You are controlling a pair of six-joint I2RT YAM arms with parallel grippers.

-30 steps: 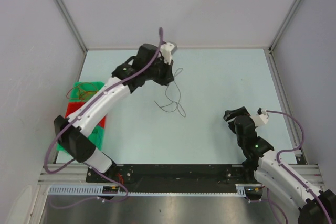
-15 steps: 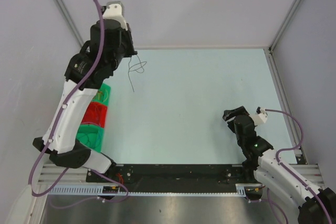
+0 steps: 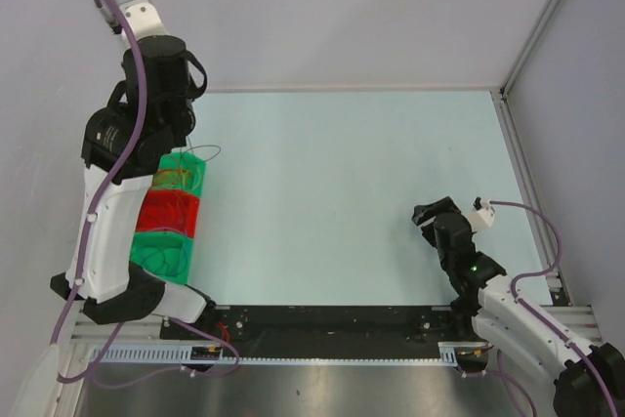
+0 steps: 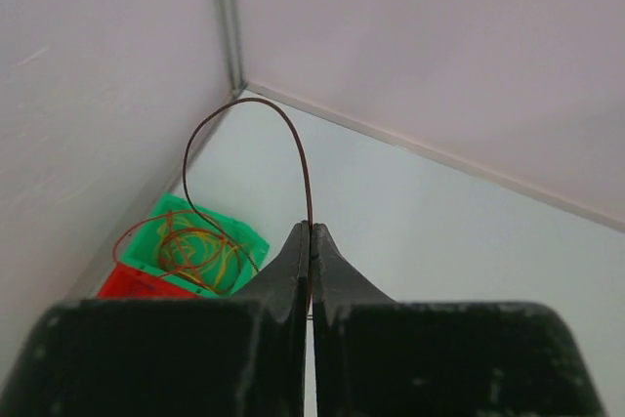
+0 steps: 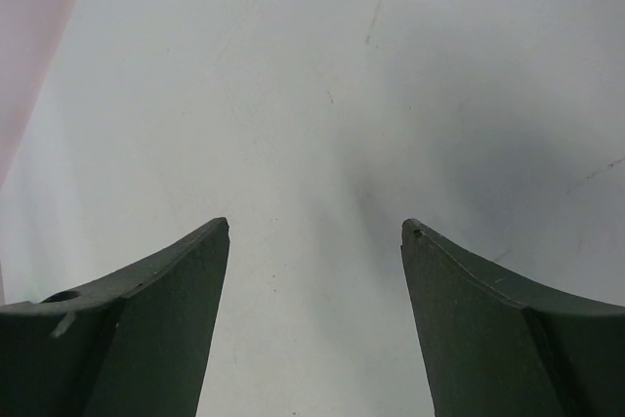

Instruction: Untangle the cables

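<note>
Left gripper swung over bins; wire arches upward.

Pale mint-green counter. Tray in green, red and green sections. Orange-yellow and red cables in the far green section; one dark maroon-brown cable above. Black left gripper and right gripper; white arms.
</note>
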